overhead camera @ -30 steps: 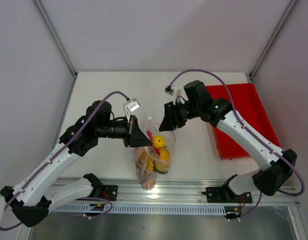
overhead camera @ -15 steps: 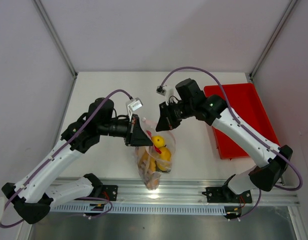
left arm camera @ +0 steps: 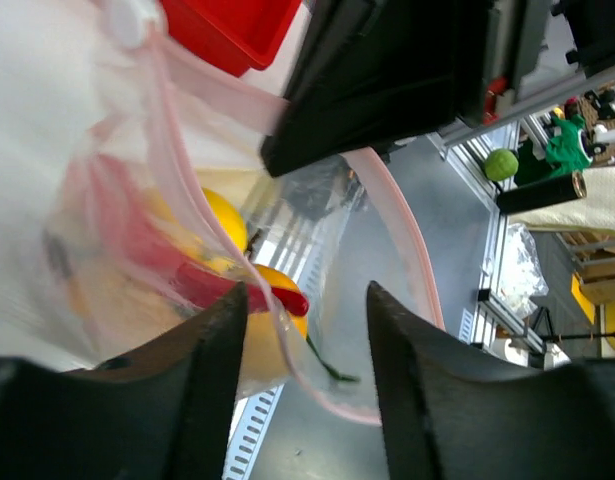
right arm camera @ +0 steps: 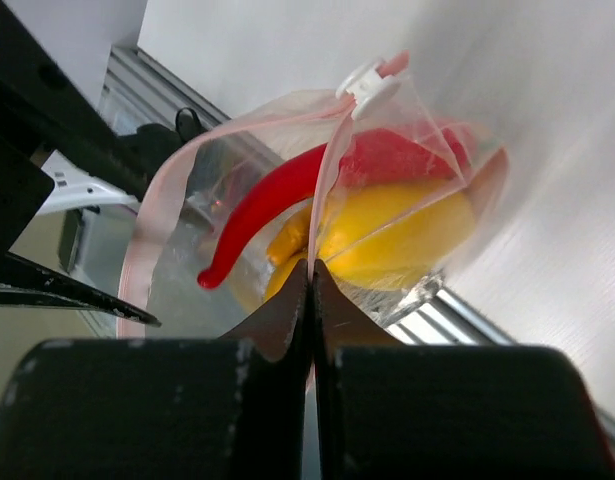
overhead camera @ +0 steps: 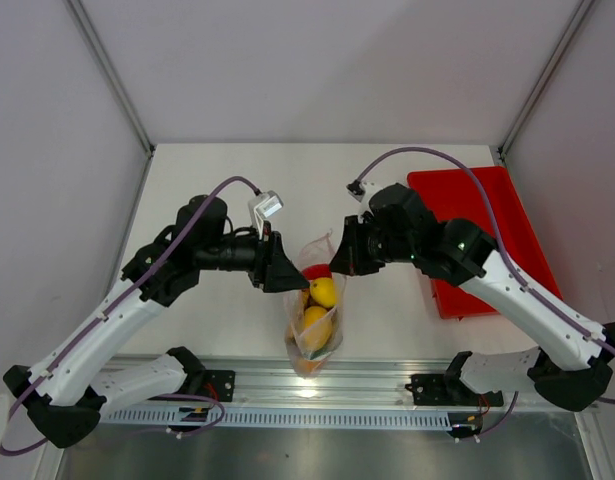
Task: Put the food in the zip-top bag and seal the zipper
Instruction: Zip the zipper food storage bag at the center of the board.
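The clear zip-top bag [overhead camera: 315, 318] hangs between both grippers, above the table's near edge. Inside it lies the food: yellow pieces [overhead camera: 323, 292] and a red chili [right arm camera: 267, 205]. My right gripper [right arm camera: 310, 268] is shut on the pink zipper [right arm camera: 332, 150] at the bag's mouth, and shows at the bag's top right [overhead camera: 339, 266]. My left gripper [left arm camera: 305, 295] is open. The zipper strip [left arm camera: 415, 250] loops between its fingers without being pinched. From above, the left gripper [overhead camera: 292, 280] is at the bag's top left. The mouth gapes open.
A red tray [overhead camera: 487, 240] sits on the table to the right, behind my right arm. A metal rail [overhead camera: 307, 385] runs along the near edge under the bag. White walls close in the table on three sides.
My left gripper has opened and let go of the bag's edge. My right gripper closed on the zipper strip, then moved right and nearer. The bag has swung right and hangs straighter.
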`<action>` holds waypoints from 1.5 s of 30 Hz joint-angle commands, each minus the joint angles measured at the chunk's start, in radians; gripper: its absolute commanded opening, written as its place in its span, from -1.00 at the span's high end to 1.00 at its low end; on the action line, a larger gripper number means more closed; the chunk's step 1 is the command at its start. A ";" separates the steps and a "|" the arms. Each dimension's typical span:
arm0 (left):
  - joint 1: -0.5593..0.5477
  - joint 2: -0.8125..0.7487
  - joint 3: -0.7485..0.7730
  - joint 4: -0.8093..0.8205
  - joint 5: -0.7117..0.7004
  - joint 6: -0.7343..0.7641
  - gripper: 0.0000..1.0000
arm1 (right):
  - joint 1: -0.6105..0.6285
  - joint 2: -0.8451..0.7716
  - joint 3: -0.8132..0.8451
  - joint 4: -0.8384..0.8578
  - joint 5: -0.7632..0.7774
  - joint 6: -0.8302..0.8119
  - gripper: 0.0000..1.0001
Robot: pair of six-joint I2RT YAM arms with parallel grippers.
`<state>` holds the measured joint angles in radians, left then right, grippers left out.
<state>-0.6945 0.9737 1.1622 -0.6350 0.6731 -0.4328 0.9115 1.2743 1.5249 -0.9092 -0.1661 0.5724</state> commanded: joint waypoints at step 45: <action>-0.654 0.152 0.103 -0.005 -1.018 0.023 -0.88 | 0.362 -0.147 -0.109 -0.108 0.778 1.028 1.00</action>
<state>-1.3426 1.1213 1.2308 -0.6170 -0.2195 -0.3489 1.2575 1.1534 1.3945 -1.0306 0.5388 1.5455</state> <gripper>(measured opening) 0.954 0.006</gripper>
